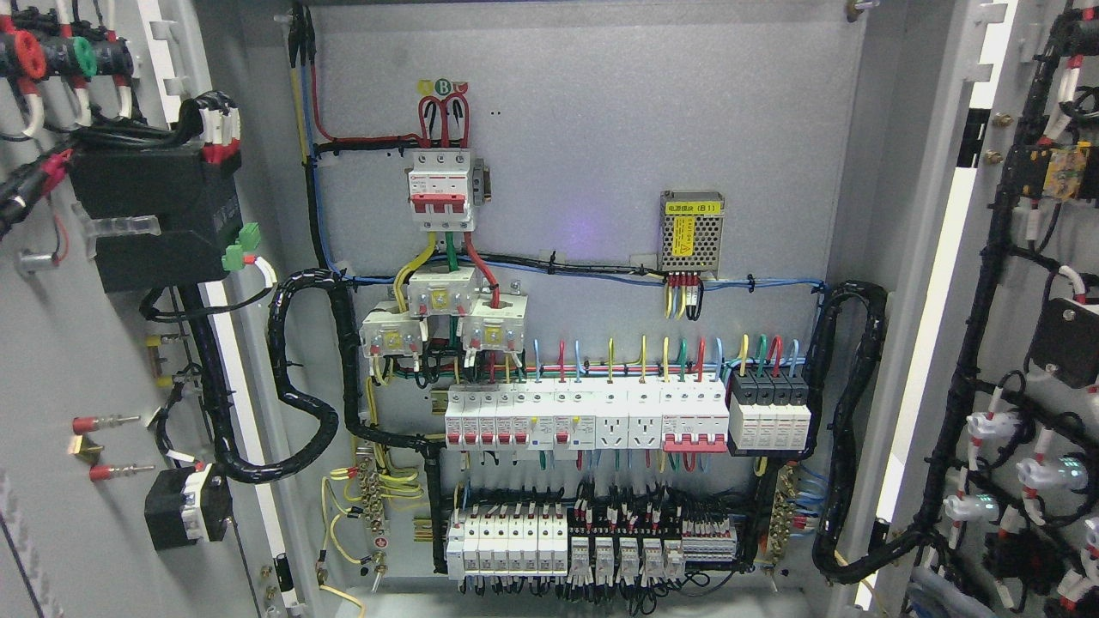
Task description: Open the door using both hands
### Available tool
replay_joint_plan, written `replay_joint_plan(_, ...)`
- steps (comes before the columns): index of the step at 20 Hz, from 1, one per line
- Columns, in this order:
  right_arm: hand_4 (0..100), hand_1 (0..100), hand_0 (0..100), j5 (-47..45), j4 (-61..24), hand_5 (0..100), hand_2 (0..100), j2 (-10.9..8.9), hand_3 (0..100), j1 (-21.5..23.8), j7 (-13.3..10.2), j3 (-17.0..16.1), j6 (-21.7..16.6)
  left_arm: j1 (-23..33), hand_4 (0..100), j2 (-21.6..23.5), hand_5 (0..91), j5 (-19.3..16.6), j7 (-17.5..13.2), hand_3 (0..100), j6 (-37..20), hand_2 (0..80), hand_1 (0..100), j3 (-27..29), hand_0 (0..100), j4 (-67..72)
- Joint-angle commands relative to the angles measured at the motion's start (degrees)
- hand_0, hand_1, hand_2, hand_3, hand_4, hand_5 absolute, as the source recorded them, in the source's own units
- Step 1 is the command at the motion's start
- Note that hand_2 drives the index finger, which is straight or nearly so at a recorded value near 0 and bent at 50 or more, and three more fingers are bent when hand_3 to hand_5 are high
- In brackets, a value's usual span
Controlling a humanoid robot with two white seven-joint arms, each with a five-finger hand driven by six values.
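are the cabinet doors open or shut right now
Open: the left door and right door are swung wide, inner wiring exposed.

Industrial electrical room, open cabinet (pixel 601 103), rows of breakers (pixel 549 416), bundled wiring (pixel 300 378)

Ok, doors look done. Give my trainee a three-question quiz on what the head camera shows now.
1. True or false: both cabinet doors stand open.
2. The meshed power supply sits where on the back panel? A upper right, B lower left, C bottom centre.
3. Fill in: the three-pole breaker at top has ___ toggles.

Key: 1 true: left door and right door swung out, no hand in view. 2 A. 3 red.
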Motion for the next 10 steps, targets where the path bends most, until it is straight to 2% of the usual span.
replay_joint_plan(1,0,0,23,-0.8,0.3,0,0,-2.33,0,0.1,0.1,-1.7,0.7,-2.7,3,-0.4,0.0,0.1,0.0,0,-13.2,0.0,0,3.8,0,-1.9)
replay_joint_plan(5,0,0,23,-0.8,0.7,0,0,-3.12,0,0.4,0.2,-1.8,1.0,-1.5,3,0.3,0.0,0.6,0.0,0,-18.2,0.0,0,6.5,0,-1.9)
replay_joint_plan(10,0,0,23,-1.5,0.7,0,0,-3.56,0,0.4,0.2,-2.2,1.1,-1.0,3,0.3,0.0,1.8,-0.1,0,-18.3,0.0,0,9.0,0,-1.9)
